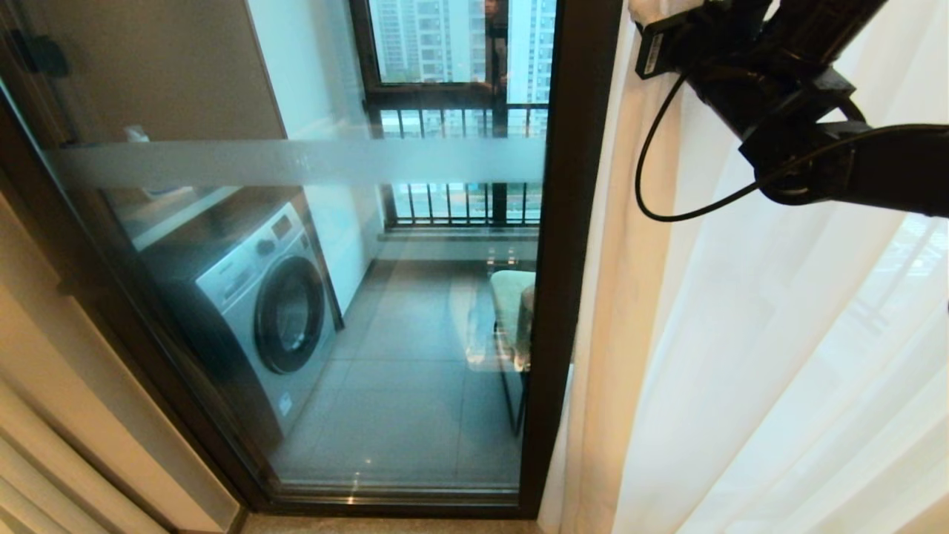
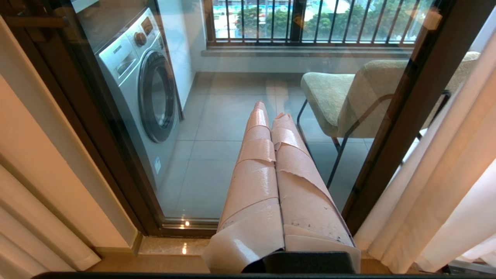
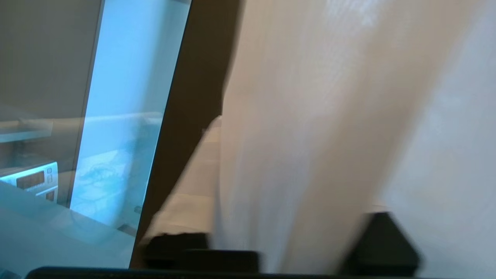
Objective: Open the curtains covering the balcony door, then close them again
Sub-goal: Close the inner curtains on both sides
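Observation:
The balcony door [image 1: 415, 356] stands uncovered: clear glass with a frosted band and a dark frame post [image 1: 565, 222]. The curtains [image 1: 741, 334] hang bunched to the right of that post, white sheer with a beige edge. My right arm [image 1: 786, 89] reaches in at the top right against the sheer. In the right wrist view the right gripper [image 3: 279, 162] is open, its jaws apart with the curtains [image 3: 329, 116] hanging between them beside the door post [image 3: 193, 77]. The left gripper [image 2: 269, 110] is shut and empty, parked low and pointing at the balcony door [image 2: 217, 166].
Behind the glass a washing machine [image 1: 267, 311] stands on the left and a padded chair [image 1: 511, 304] near the post. A railed window [image 1: 460, 119] lies farther back. A beige pleated panel [image 1: 44, 430] runs along the lower left. The door sill [image 2: 186, 224] is just ahead.

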Available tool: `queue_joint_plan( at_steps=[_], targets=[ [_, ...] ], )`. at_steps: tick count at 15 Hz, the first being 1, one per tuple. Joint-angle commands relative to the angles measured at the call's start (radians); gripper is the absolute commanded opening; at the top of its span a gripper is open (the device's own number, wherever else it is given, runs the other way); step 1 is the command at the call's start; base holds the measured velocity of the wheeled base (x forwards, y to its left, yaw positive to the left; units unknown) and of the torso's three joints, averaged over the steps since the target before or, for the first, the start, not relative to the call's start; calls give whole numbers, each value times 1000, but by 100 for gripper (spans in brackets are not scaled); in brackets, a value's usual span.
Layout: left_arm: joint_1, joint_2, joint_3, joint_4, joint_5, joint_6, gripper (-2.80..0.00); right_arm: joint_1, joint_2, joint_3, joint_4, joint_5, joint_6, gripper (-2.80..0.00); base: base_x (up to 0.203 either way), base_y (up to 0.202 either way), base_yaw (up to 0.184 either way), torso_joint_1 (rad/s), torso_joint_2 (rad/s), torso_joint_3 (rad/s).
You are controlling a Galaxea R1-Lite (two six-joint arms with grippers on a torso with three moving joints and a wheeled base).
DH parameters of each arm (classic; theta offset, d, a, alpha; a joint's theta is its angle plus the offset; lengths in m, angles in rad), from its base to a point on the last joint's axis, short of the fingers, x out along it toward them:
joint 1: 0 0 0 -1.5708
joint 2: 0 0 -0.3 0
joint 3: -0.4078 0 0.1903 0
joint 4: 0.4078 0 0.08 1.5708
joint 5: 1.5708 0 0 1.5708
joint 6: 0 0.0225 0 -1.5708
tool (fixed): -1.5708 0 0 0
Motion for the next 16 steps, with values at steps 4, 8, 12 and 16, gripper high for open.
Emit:
queue_joint_plan(
  at_steps=[4,8,12,16],
  targets=[
    [0,0,0,0,0,-1,-280,11,-152,170,-4,1,-2,0,0,0,0,0,0,0],
    [0,0,0,0,0,-1,-280,23,-331,429,-3,2,-4,0,0,0,0,0,0,0],
    [0,0,0,0,0,-1,-280,25,-573,718,23,2,-5,0,0,0,0,0,0,0],
    [0,0,0,0,0,0,-280,25,-829,975,94,11,-5,0,0,0,0,0,0,0]
  ],
)
